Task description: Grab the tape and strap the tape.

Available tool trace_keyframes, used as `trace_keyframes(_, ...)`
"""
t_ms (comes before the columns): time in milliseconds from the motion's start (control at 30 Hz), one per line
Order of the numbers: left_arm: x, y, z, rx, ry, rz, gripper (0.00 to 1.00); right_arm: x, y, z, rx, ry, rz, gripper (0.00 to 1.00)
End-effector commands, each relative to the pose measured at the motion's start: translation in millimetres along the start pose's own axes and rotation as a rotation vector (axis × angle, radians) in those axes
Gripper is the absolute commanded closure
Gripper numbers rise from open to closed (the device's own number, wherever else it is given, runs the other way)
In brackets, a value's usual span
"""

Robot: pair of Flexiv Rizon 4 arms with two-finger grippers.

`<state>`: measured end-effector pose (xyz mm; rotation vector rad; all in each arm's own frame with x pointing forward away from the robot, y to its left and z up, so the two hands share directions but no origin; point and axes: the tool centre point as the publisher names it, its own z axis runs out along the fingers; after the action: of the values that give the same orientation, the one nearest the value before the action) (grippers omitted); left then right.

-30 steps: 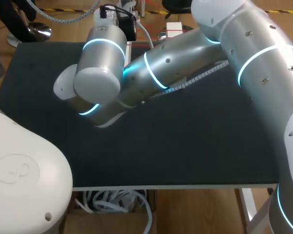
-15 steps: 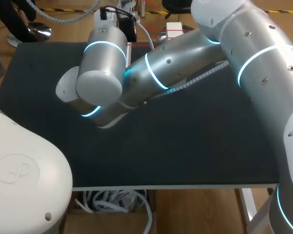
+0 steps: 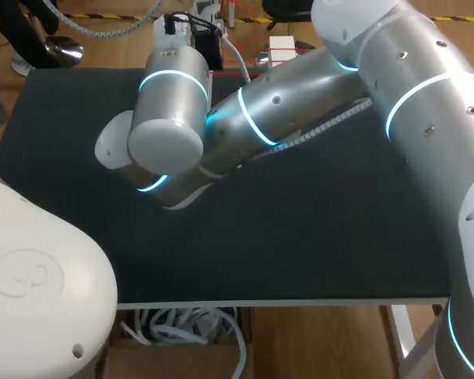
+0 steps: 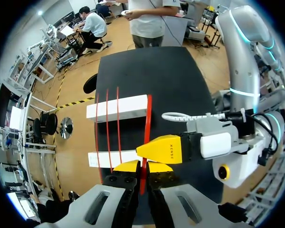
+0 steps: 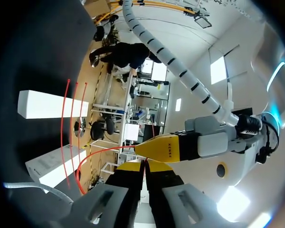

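Tape [image 4: 147, 128] runs across the far block [image 4: 118, 108] and the near block [image 4: 109, 158], both down on the table [image 4: 175, 80]. Left gripper [image 4: 143, 167] sits just before the near block, right gripper [image 4: 154, 149] close beside it.

Left fingers [image 4: 126, 166] pinch the red tape [image 4: 147, 118], which runs past two white blocks' [image 4: 126, 107] ends on the dark surface [image 4: 175, 85].

Head camera high behind table [image 3: 316, 237], facing down; both wrist cameras close over its far edge, sharing red tape [image 4: 147, 118].
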<state>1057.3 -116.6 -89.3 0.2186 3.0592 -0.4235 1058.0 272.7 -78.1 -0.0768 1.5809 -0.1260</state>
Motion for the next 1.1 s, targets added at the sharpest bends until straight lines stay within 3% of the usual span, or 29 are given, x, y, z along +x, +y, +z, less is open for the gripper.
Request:
trace_keyframes(33,-0.8,-1.8,-0.8,-0.003,0.001,-0.001,1.00,-2.0,-2.6,-1.1,-0.008,0.006,-0.001,1.00)
trace_keyframes(733,-0.8,-1.8,-0.8,-0.003,0.001,-0.001,1.00,-3.1,-3.6,-8.2,-0.025,0.011,0.013,1.00)
trace_keyframes(800,-0.8,-1.8,-0.8,-0.003,0.001,-0.001,1.00,-3.0,-4.2,-8.7,-0.024,0.010,0.015,0.93)
trace_keyframes(1100,-0.8,-1.8,-0.8,-0.003,0.001,-0.001,1.00,-2.9,-6.6,-11.3,-0.021,0.010,0.018,0.92)
